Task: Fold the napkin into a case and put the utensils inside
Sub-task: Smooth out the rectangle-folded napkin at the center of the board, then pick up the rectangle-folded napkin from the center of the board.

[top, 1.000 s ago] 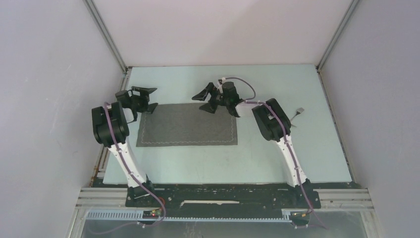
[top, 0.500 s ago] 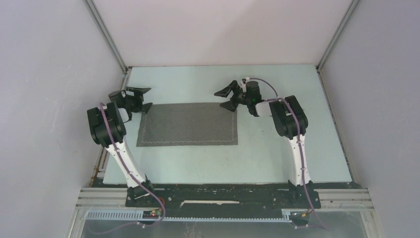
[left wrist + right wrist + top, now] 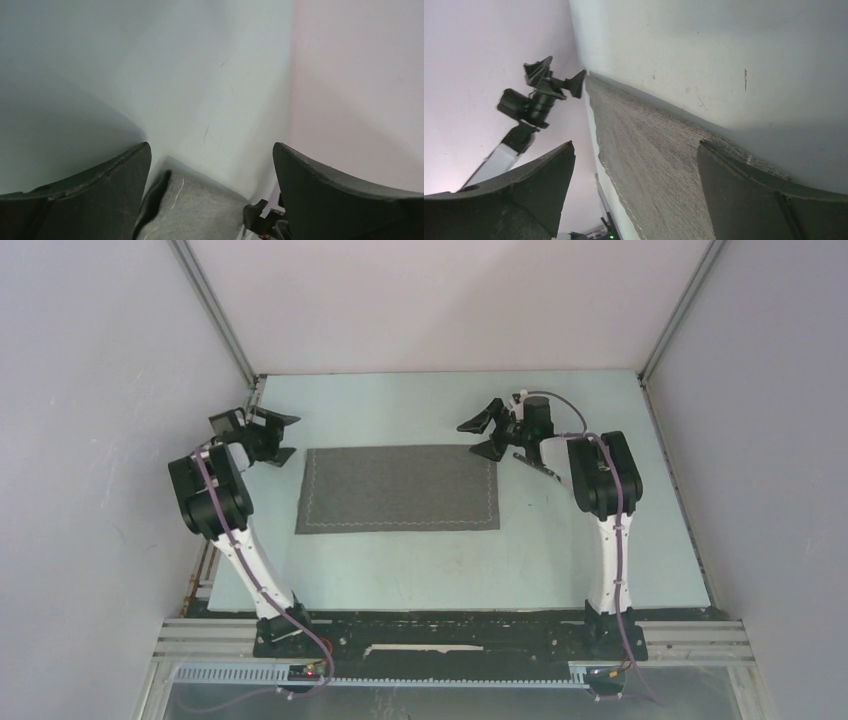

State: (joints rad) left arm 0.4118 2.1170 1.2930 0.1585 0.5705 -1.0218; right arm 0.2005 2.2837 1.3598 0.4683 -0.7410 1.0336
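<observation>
table point(image 3: 450, 575): pale surface, both arms bolted at its near edge
napkin point(image 3: 398, 490): lying flat and folded in half mid-table, long sides parallel to the near edge
left gripper point(image 3: 277, 437): jaws wide apart, empty, just off napkin's far-left corner
right gripper point(image 3: 487, 435): jaws wide apart, empty, at napkin's far-right corner; contact can't tell
</observation>
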